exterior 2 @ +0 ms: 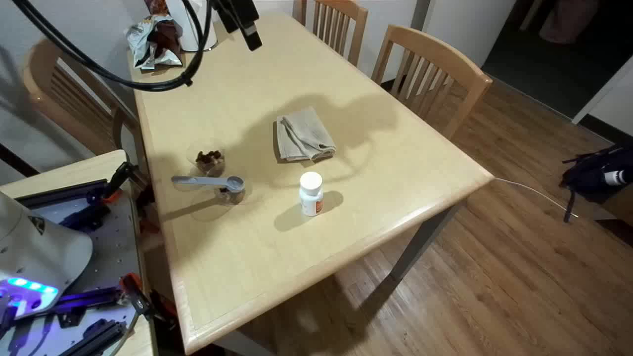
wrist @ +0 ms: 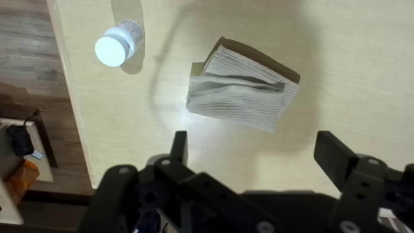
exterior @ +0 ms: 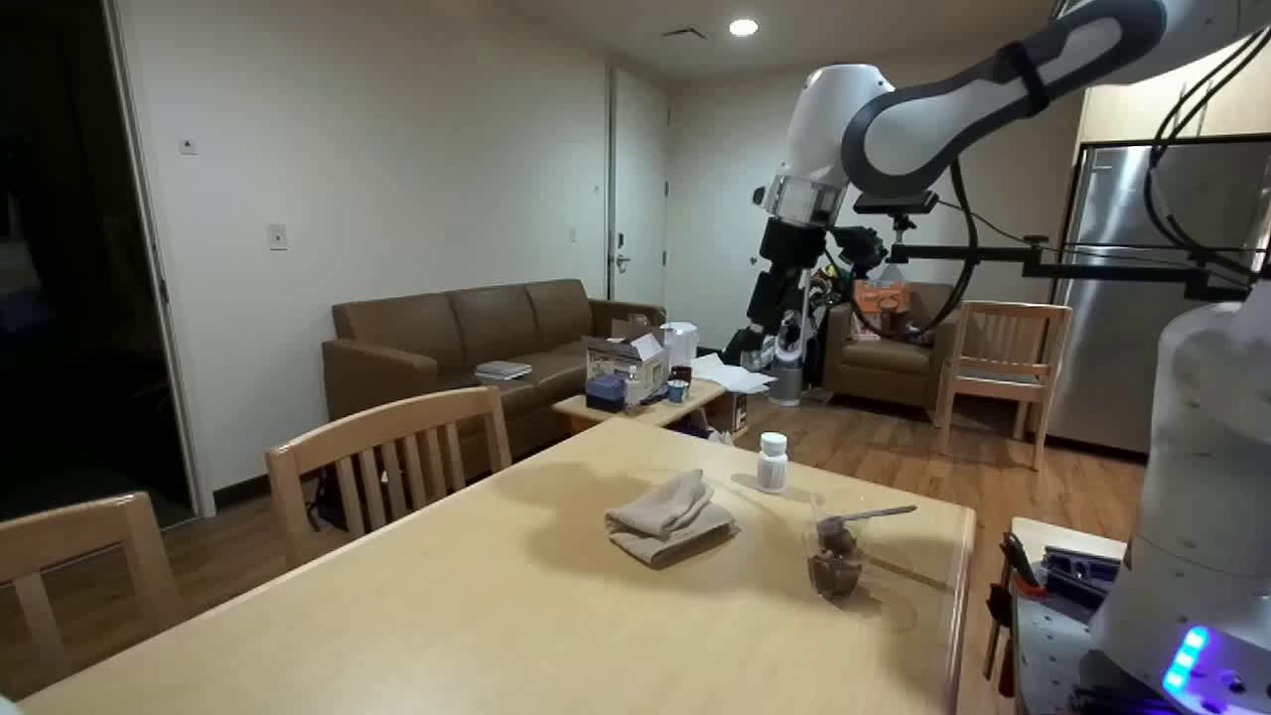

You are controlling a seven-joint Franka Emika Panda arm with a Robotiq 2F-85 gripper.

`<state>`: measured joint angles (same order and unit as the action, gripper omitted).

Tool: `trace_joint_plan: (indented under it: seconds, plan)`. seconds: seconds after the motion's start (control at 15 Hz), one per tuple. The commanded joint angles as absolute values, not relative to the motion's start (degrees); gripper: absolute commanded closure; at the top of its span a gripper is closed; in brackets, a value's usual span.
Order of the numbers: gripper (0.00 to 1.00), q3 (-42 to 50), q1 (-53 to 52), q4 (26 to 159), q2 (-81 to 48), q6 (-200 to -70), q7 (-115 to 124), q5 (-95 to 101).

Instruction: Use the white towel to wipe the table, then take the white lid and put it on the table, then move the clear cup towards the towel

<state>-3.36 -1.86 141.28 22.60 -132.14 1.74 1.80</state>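
The folded off-white towel point(exterior: 670, 521) lies on the table in both exterior views point(exterior 2: 304, 136) and in the wrist view point(wrist: 239, 94). A small white bottle point(exterior: 773, 472) stands upright near it, with its white lid point(exterior 2: 310, 181) on; the lid faces the camera in the wrist view point(wrist: 110, 51). Two clear cups with dark contents, one point(exterior 2: 210, 163) beside the other point(exterior 2: 231, 196), stand together; a grey scoop point(exterior 2: 203, 181) lies across the nearer one. The cups are out of the wrist view. My gripper point(wrist: 252, 142) is open and empty above the table, apart from the towel.
The table point(exterior 2: 247, 267) has wooden chairs point(exterior 2: 430, 74) along one side. A foil bag point(exterior 2: 156, 42) and a white container stand at one end. The robot's base stands on a bench beside the table, with clamps point(exterior 2: 136, 296) at its edge.
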Motion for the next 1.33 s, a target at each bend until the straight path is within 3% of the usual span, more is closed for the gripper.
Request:
trace_joint_plan:
  seconds: [0.0, 0.67, 1.27]
  plan:
    - [0.00, -3.27, -1.98, 141.17, 22.60, -131.97, 1.78, 1.86]
    - [0.00, -3.27, -1.98, 141.17, 22.60, -131.97, 1.78, 1.86]
    - [0.00, -3.42, -5.91, 130.63, 8.71, -124.07, -13.57, 3.41]
